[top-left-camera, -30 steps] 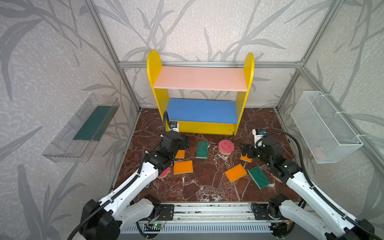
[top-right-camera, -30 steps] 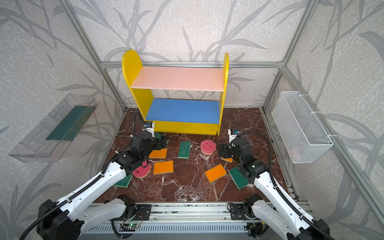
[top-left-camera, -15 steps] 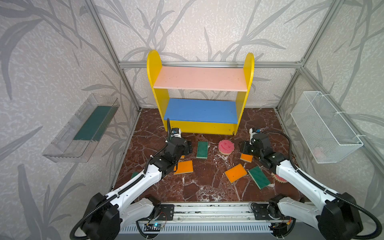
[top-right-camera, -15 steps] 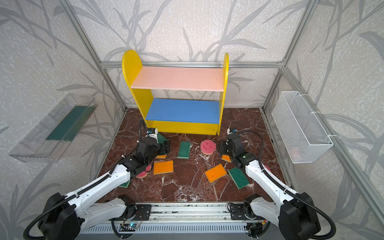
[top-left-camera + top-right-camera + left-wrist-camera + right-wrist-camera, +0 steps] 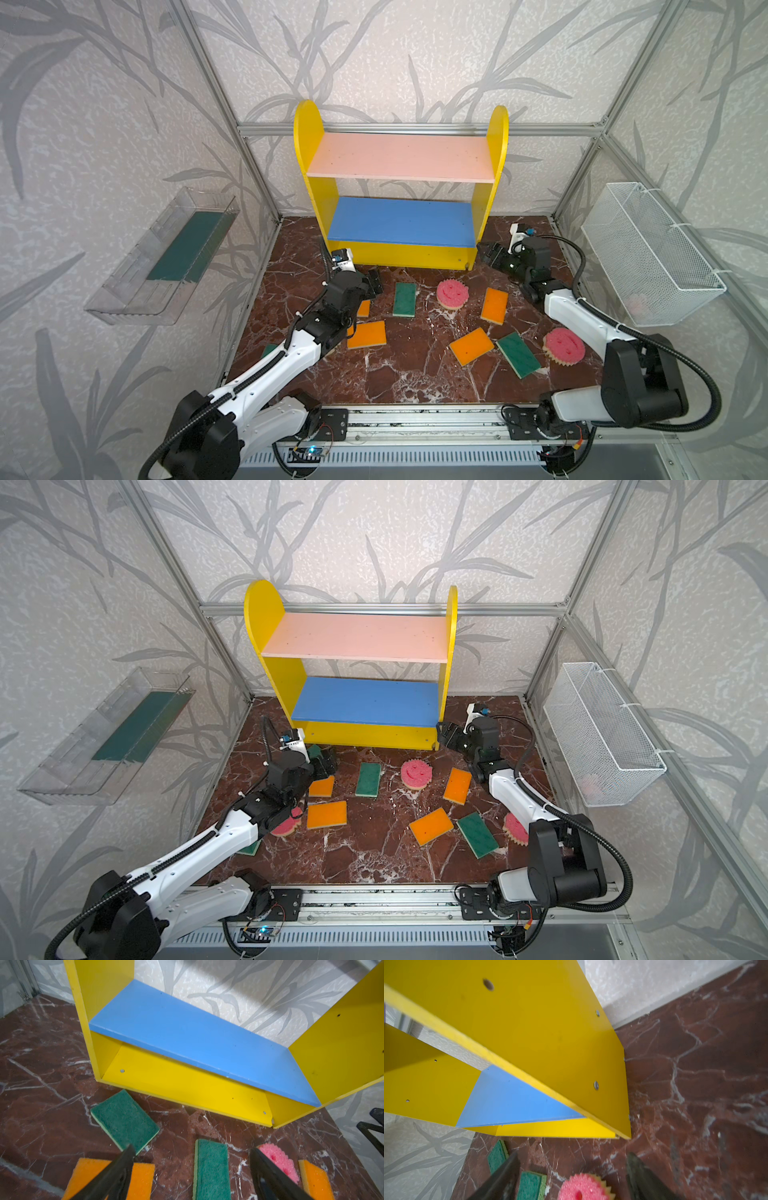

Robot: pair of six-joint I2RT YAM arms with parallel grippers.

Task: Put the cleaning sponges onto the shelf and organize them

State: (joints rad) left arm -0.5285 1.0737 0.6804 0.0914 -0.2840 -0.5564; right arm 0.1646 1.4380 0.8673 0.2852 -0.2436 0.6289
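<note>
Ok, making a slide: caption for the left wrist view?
Open left gripper near green-topped rectangular sponge and orange rectangular sponge, facing the yellow shelf with bare blue board.

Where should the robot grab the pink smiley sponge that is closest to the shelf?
By its scalloped rim, from straight above. The pink smiley sponge lies flat, face up, on the floor, so only its thin sides give opposite faces to squeeze. It is round, so any angle works, and nothing touches it. The open right pincer looks nearest.

No text or numbers are readable; a smiley face marks the round pink sponge point(image 5: 452, 293).
</note>
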